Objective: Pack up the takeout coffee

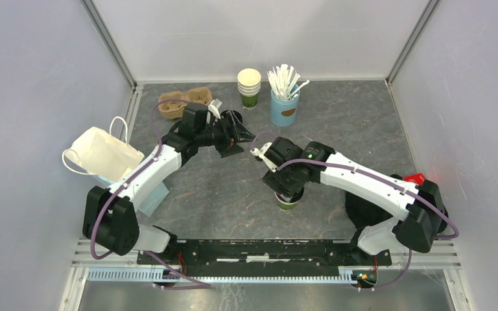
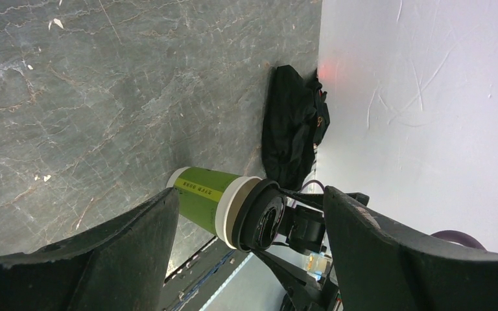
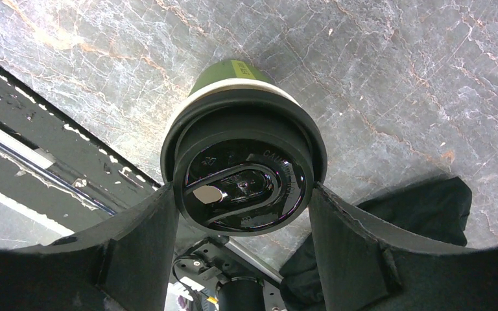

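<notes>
Coffee cup (image 1: 290,201) is sitting upright on the grey table (image 1: 363,116), toward the near edge and a bit right of centre, black lid (image 3: 246,129) not yet seated on its rim. The right gripper (image 3: 243,197) is coming straight down over it, and its wrist camera shows both fingers (image 3: 149,240) snug against opposite sides of the lid with no gap showing, so it looks like it's pinching the lid. The left gripper (image 1: 237,136) hangs out over the middle of the table further back, jaws spread wide with nothing in them, pointed roughly at the cup. A paper bag (image 1: 104,154) with handles lies off on the left side, well apart from the cup. Along the back wall sit a cardboard cup carrier (image 1: 183,102), a stack of lidless cups (image 1: 249,84) and a blue tub (image 1: 284,110) full of white stirrers.
</notes>
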### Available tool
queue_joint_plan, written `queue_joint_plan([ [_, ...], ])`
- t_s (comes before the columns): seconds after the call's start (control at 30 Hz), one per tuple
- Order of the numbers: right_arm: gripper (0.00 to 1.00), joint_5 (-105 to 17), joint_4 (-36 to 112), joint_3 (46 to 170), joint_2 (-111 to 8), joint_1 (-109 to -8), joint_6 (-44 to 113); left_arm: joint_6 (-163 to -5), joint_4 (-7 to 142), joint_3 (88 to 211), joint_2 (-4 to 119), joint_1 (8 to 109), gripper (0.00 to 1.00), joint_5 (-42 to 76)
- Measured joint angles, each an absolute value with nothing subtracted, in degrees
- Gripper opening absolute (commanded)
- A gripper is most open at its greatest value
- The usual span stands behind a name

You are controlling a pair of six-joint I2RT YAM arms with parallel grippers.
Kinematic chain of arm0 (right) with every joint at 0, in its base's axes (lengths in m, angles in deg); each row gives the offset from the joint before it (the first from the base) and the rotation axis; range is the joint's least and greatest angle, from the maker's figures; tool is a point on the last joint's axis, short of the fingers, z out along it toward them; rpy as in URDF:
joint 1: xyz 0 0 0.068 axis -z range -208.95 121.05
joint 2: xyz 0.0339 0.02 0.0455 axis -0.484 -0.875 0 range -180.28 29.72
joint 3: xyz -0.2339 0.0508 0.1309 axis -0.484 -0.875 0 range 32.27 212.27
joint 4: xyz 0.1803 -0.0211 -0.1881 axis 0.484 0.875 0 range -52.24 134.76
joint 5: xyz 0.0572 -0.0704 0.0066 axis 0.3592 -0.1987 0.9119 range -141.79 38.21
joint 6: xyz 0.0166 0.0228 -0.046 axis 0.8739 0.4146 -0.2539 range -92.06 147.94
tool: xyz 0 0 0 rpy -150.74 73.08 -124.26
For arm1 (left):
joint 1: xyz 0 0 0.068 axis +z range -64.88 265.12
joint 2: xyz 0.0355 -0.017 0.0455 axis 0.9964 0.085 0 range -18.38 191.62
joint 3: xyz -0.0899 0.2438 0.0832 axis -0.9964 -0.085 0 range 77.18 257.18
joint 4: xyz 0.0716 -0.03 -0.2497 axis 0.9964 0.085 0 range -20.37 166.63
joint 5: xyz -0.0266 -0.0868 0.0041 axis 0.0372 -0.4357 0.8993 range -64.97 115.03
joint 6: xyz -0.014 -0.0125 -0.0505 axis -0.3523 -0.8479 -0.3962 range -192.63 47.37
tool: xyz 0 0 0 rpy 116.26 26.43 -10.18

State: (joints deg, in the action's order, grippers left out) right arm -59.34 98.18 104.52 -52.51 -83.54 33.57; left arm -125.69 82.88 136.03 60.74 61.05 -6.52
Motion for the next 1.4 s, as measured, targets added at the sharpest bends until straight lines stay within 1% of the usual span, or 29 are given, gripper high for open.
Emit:
queue_joint_plan([
  [1.17, 0.67, -57.8, 97.0, 102.6, -52.5, -82.8, 32.6, -125.6, 83.0, 137.0, 62.0, 61.0, 0.87, -6.6],
  [1.3, 0.69, -57.8, 97.0, 102.6, -52.5, -82.8, 32.6, -125.6, 83.0, 137.0, 62.0, 61.0, 0.87, -6.6],
  [1.4, 0.73, -57.9, 96.9, 102.6, -52.5, -82.8, 32.6, -125.6, 83.1, 137.0, 62.0, 61.0, 0.87, -6.6],
])
